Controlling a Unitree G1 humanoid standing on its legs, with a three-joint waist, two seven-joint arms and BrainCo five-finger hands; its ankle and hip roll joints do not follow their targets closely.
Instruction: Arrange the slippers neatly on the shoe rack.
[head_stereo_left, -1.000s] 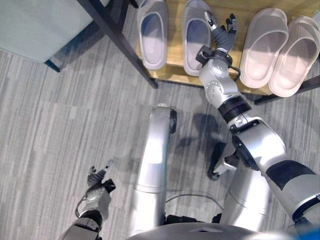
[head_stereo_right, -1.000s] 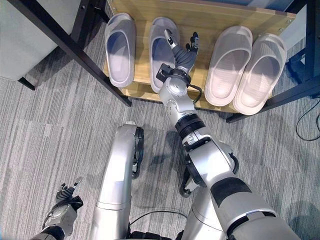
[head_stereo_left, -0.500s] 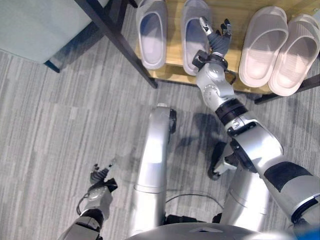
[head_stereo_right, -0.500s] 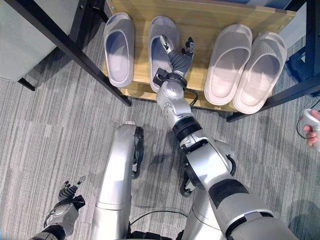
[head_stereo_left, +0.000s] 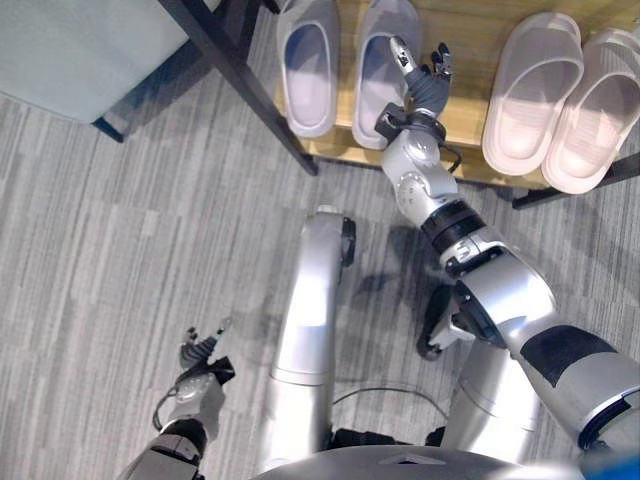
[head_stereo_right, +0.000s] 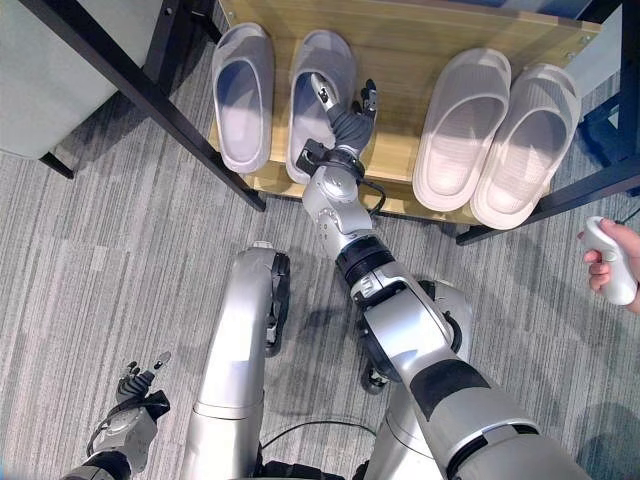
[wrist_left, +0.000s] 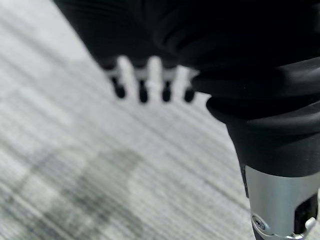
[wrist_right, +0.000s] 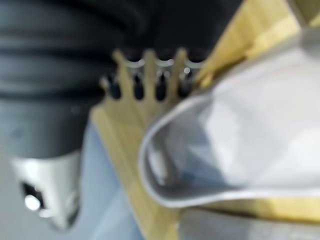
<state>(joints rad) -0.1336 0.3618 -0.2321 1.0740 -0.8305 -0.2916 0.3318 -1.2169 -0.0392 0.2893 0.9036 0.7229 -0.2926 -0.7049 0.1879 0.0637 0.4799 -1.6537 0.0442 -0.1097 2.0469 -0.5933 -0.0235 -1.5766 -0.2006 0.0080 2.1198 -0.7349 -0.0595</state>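
All four slippers sit on the shoe rack (head_stereo_right: 400, 30) at twelve o'clock; the grey pair (head_stereo_right: 240, 95) looks slightly uneven. The right hand (head_stereo_right: 345, 125), fingers spread, touches the inner grey slipper (head_stereo_right: 315, 75). The left hand (head_stereo_right: 135, 405) hangs relaxed at seven o'clock. The right eye view shows a person's hand (head_stereo_right: 610, 265) with a controller.

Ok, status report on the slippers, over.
Right hand open beside grey slipper on rack. Left hand open, low. Four slippers shelved. Nothing blocking.
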